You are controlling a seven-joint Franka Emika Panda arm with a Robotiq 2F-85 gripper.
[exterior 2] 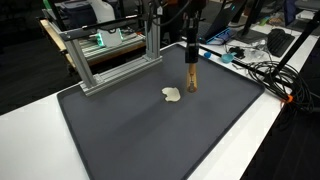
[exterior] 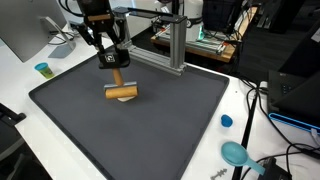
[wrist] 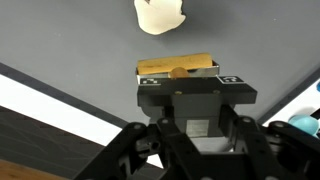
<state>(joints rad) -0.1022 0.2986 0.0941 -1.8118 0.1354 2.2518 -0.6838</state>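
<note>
Fingers (exterior: 106, 58) hang left of the metal frame (exterior: 172, 45), closed on the wooden tool. Wide or narrow around its handle, cannot tell. The tool is held up above the dark mat (exterior: 150, 130) over the counter (exterior: 16, 88), in front of the frame. A cream lump (exterior 2: 172, 95) sits on the mat below the tool. Progress, as judged: tool gripped and lifted, still held.

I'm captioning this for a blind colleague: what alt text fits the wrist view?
Seen from the wrist, the gripper reaches over a dark grey mat with a small wooden tool gripped in its fingertips. A cream-coloured lump lies on the mat just beyond, at the top edge.
</note>
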